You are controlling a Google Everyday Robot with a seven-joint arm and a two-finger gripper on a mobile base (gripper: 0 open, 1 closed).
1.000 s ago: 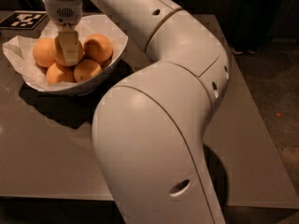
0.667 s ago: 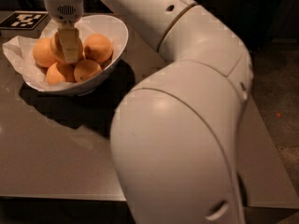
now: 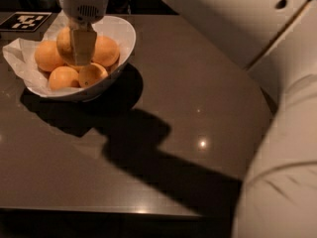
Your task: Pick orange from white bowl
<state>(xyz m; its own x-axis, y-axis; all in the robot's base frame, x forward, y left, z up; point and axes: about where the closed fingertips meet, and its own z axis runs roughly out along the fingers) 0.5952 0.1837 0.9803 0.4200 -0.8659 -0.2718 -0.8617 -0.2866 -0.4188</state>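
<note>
The white bowl [image 3: 121, 38], lined with crumpled white paper, stands at the table's far left. My gripper [image 3: 78, 59] comes down at a slant over its middle. One tan finger [image 3: 83, 43] lies across the front of the orange [image 3: 64, 39], which sits higher than the rest and is gripped; the other finger is hidden behind it. Several smaller oranges lie in the bowl: one at left [image 3: 48, 56], one at right [image 3: 106, 51] and two in front [image 3: 63, 77], [image 3: 92, 73].
A black-and-white marker tag [image 3: 25, 21] lies flat behind the bowl at the far left. My bulky white arm fills the right side [image 3: 282, 172] and the top right [image 3: 233, 19]. The dark table [image 3: 173, 108] carries the arm's shadow.
The arm's large elbow has swung to the right, uncovering the table. The gripper stays over the bowl, and the gripped orange now sits a little higher than its neighbours.
</note>
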